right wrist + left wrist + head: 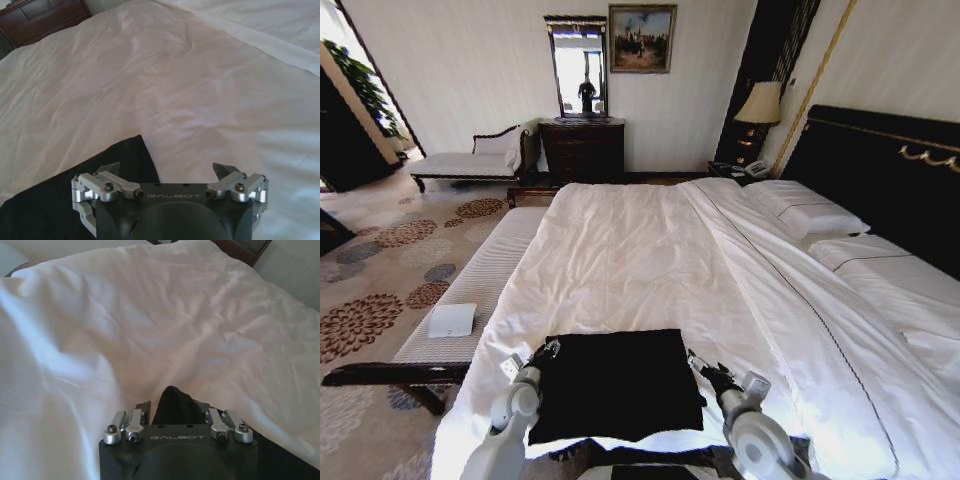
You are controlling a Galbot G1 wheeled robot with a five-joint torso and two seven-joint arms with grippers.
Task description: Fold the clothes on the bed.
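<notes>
A: Left arm?
B: I see my left gripper (548,352) reaching forward low at the left edge of the soft black folded T-shirt (615,383), jaws pinching a tuft of its fabric.
A: Shirt?
B: Flat on the big white-sheeted bed (650,250), near edge.
A: Right?
B: Right gripper (705,372) at the shirt's right edge, jaws spread, empty.

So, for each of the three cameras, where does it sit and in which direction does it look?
Head view: on the robot's head, looking forward and down over the bed; both arms show, left gripper and right gripper at the black T-shirt.
Left wrist view: on the left arm, looking across the duvet; its gripper holds dark cloth.
Right wrist view: on the right arm; its open gripper hangs over the shirt's corner.
All three share the T-shirt and white bedding.
</notes>
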